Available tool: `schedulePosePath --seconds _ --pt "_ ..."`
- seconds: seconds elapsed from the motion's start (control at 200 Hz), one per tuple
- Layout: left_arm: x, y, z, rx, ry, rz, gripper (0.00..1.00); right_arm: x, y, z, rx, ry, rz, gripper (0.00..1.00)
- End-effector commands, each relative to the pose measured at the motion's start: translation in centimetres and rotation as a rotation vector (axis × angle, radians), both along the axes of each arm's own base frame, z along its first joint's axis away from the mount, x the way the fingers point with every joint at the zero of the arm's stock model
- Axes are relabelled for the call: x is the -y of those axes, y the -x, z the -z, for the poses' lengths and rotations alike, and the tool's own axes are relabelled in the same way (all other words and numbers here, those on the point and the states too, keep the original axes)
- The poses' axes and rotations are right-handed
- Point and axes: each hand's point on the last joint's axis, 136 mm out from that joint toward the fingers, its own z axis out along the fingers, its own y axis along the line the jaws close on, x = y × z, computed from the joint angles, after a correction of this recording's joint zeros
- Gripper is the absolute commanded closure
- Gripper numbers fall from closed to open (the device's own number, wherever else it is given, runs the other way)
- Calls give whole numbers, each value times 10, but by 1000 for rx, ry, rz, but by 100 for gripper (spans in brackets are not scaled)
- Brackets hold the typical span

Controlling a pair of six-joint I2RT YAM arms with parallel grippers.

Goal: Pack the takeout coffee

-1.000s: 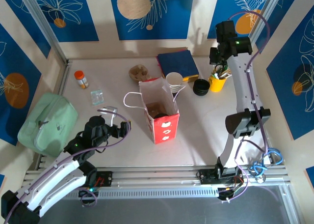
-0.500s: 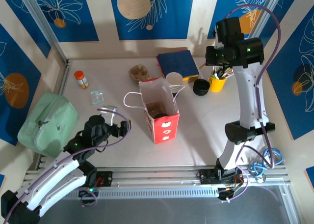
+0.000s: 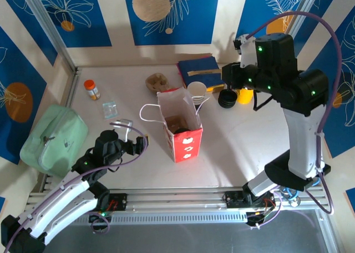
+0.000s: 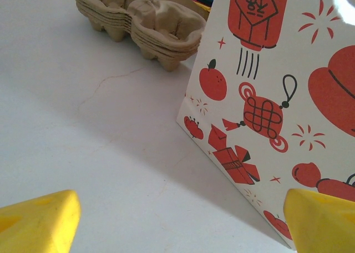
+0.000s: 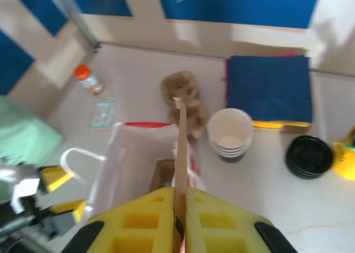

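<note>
Wooden stick pinched in right gripper, paper cup ahead; left gripper spread.

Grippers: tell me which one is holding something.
The right gripper: its jaws are shut on a thin brown strip. The left gripper stands wide open and empty beside the bag.
</note>
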Motion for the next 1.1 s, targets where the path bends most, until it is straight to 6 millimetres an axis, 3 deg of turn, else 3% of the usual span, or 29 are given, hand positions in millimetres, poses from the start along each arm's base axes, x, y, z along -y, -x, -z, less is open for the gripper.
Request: schedulePosePath --seconds 0.0,0.19,0.46,0.74,1.095 --pt "0 -1 -13 18 40 -6 6 -24 20 -4 -36 -97 -119 90" --pt "0 -1 -11 16 41 -7 6 -42 39 19 -131 -77 -202 90" --pt "3 -3 -10 13 48 -3 6 -47 39 68 -272 111 -157 91" --pt "5 -4 -9 5 56 2 6 -75 28 104 -333 245 -172 92" --pt "4 -2 -6 0 56 0 6 -112 -1 145 -392 355 -163 93"
